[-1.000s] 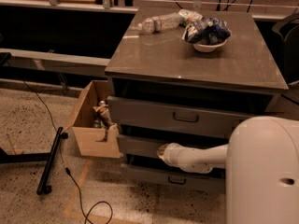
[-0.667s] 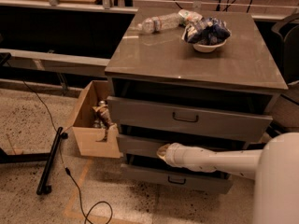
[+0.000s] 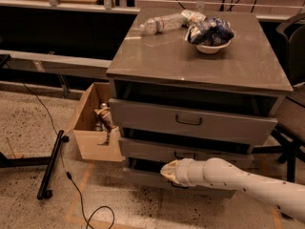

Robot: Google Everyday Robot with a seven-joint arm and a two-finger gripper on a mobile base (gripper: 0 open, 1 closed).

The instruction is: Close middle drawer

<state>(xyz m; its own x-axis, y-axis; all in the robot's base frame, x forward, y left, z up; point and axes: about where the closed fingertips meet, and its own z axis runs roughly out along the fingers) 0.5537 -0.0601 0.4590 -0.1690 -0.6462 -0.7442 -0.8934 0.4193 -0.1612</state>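
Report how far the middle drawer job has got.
Done: the pincer is at the cabinet front, just below the middle drawer and near its pull. In hand: a move by the drawer front, though contact with the drawer front cannot be made out. Left: the drawer looks part open, with a dark gap above its front, so it needs driving in flush.
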